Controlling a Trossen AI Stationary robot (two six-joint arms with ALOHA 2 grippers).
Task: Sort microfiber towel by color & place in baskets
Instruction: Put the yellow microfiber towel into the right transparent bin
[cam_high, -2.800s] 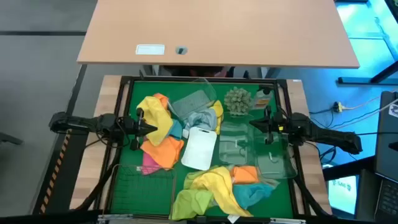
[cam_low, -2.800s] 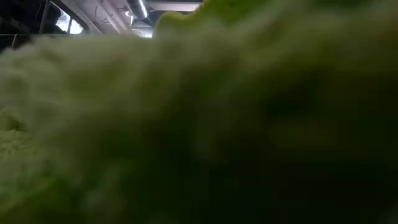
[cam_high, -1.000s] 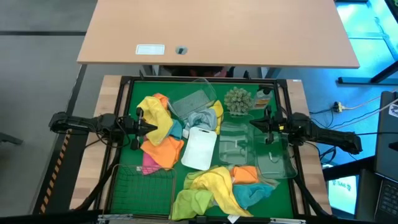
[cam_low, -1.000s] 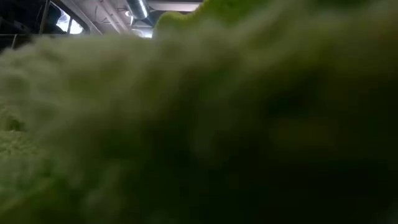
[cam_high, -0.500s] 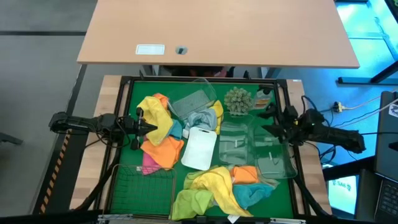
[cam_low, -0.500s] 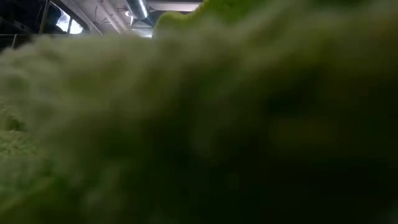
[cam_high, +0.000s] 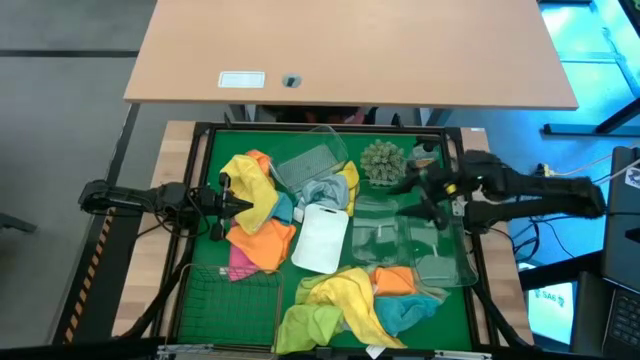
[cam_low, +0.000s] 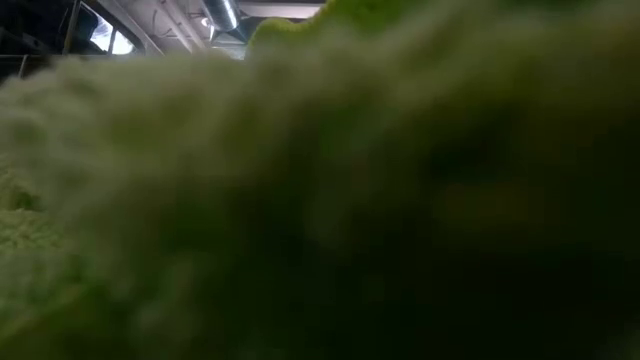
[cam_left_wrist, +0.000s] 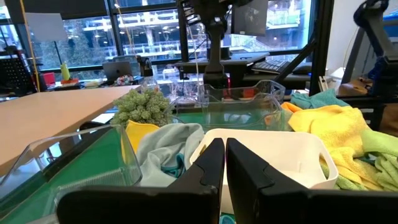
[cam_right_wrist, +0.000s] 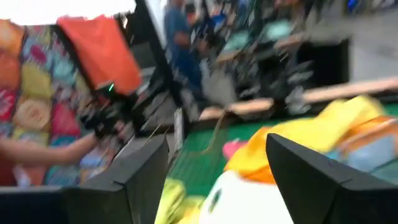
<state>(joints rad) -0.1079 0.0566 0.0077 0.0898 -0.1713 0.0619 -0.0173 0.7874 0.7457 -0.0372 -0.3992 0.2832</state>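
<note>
Green surface (cam_high: 212, 172) strewn with towels (cam_high: 262, 240); right pincer (cam_high: 416, 196) spread above clear tubs (cam_high: 440, 262); left pincer (cam_high: 238, 206) pressed together, empty

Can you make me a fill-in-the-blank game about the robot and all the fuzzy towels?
1. The left gripper is ____, beside the yellow towel.
2. The right gripper has its fingers ____, over the clear tubs.
3. The wire basket has ____ towels inside.
4. The tray in the middle is coloured ____.

Missing words: shut; open; no; white
</note>
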